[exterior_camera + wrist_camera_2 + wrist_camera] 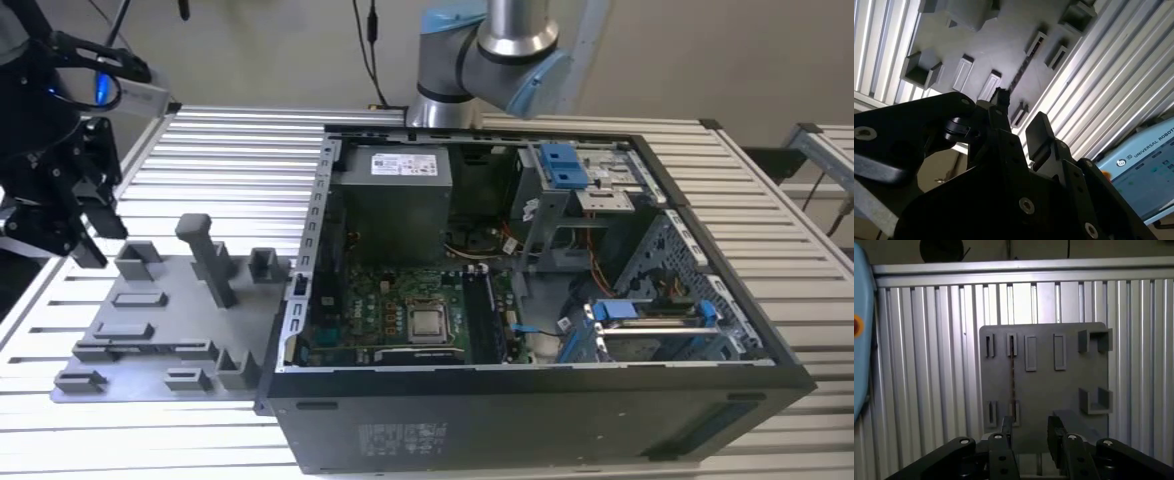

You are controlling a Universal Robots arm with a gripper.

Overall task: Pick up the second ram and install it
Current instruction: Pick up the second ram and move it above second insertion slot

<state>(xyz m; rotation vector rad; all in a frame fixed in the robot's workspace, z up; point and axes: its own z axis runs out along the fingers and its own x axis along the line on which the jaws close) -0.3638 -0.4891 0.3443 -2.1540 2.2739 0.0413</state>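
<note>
The second ram point(1013, 375) is a thin dark stick standing on its edge in the slots of the grey tray point(1074, 375); it is also visible in the second wrist view point(1021, 70). My gripper point(1030, 432) hovers above the tray, apart from the ram. It is open, with nothing between its black fingers point(1006, 432). One finger lines up roughly with the ram's length. In the exterior view the gripper point(74, 240) hangs over the tray point(134, 330) at the exterior view's left.
An open computer case point(534, 300) lies to the exterior view's right of the tray, with the motherboard point(400, 320) exposed inside. Grey posts point(207, 255) rise from the tray. A teach pendant point(1144, 170) lies beside the tray. The table point(227, 150) is ribbed aluminium.
</note>
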